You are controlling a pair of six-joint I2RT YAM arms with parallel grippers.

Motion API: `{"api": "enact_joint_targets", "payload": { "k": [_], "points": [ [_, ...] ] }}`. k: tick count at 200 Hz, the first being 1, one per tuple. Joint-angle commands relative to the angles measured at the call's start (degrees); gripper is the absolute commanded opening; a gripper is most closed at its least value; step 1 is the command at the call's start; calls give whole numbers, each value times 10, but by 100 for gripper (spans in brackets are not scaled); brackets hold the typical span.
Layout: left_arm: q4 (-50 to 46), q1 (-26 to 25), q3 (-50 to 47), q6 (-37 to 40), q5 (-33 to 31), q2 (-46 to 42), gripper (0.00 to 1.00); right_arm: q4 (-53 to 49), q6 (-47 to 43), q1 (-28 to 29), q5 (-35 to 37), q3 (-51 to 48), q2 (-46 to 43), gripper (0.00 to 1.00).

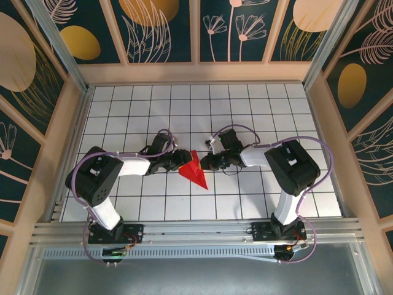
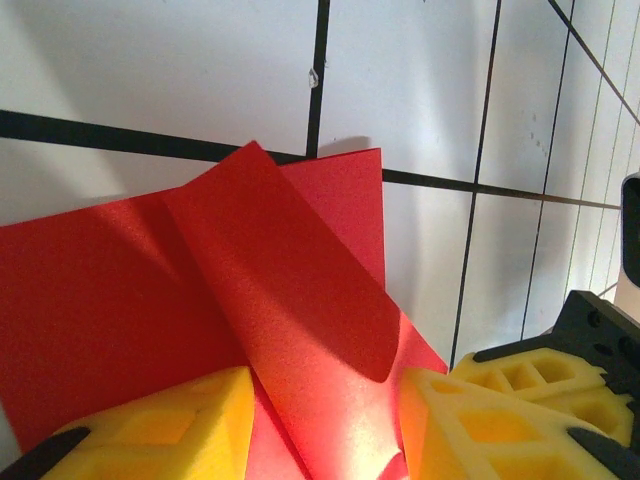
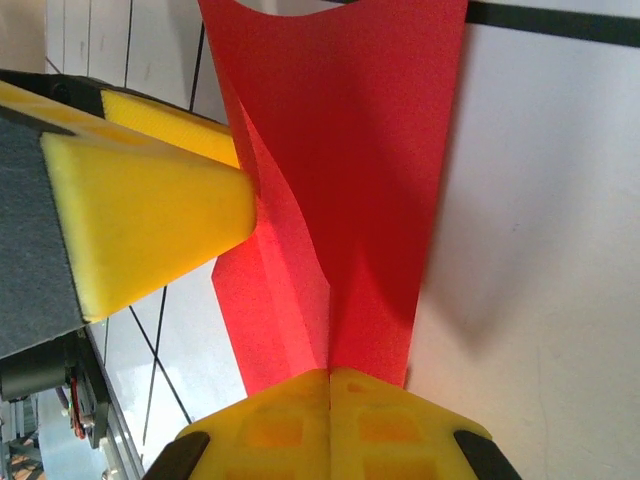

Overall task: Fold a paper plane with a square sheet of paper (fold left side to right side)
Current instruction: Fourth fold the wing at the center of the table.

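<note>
I am working over the gridded table, where the red paper, folded to a pointed shape, is lying between my two claws with one flap rising off it. It is looking featherlight, limp and easy to crumple, so I am judging a creased edge the safest place to pinch. My right claw is pressing together on the raised flap, which is fanning out ahead of its tips. My left claw is standing apart, its pads straddling that flap.

paper plane on table centre, left claw at its left, right claw at its right
</note>
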Motion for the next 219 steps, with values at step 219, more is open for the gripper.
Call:
{"api": "enact_joint_targets", "payload": {
  "k": [219],
  "points": [
    [-60,0,5,25,-46,-10,46,-58,-33,11,63,24,63,0]
  ]
}}
